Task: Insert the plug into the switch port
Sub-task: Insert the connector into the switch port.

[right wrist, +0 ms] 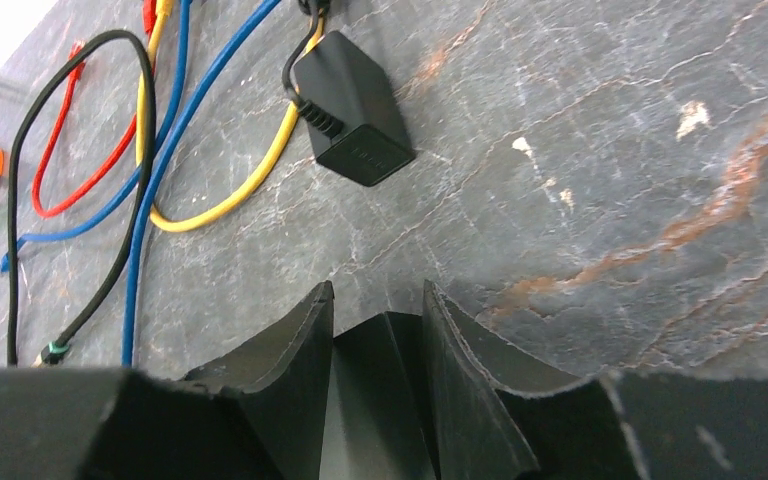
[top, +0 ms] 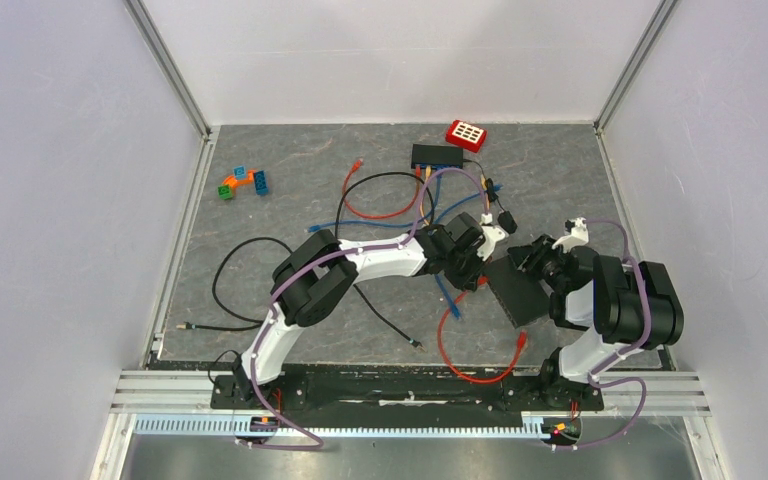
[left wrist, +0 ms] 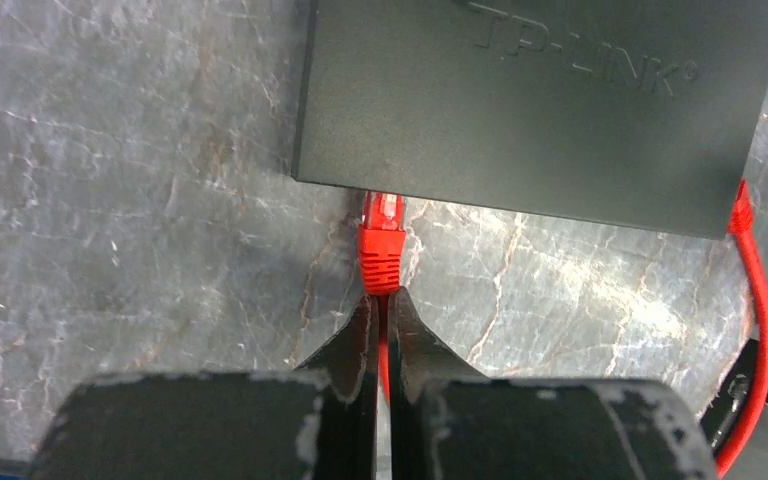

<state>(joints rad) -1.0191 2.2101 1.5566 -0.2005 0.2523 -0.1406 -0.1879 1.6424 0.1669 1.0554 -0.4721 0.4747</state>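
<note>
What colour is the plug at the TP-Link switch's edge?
Red plug on a red cable, at the black switch; left wrist view shows it best.

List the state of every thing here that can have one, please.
Switch: held at one edge.
Right fingers: shut on switch.
Red plug: tip at switch's edge; seating unclear.
Red cable: pinched behind the plug.
Left fingers: shut on red cable.
Far switch: cables lead into it.

Smooth grey tabletop, veined like stone, catches a soft sheen. The switch has a matt dark casing with moulded lettering. The red plug shows a clear plastic tip and ribbed boot. Left end effector and right end effector are matt black, scuffed pale at the edges. The adapter is smooth black plastic.
</note>
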